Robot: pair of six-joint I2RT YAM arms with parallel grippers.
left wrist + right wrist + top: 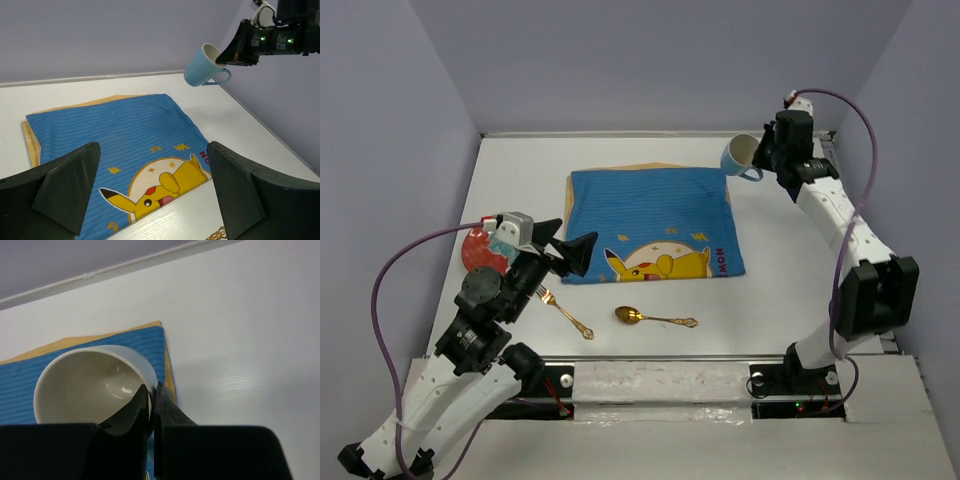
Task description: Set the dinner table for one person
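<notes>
Right gripper (763,152): pinching the blue mug's (739,155) rim, upper right.
Left gripper (566,244): jaws spread, empty, centre left.
Dinner table (780,285): beneath both grippers; mug tilted above its upper-right corner.

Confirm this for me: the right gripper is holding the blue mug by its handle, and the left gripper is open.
Not quite. The right gripper holds the blue mug by its rim, one finger inside the cup and one outside, as the right wrist view shows. The handle hangs free in the left wrist view. The left gripper is open, as you said.
</notes>
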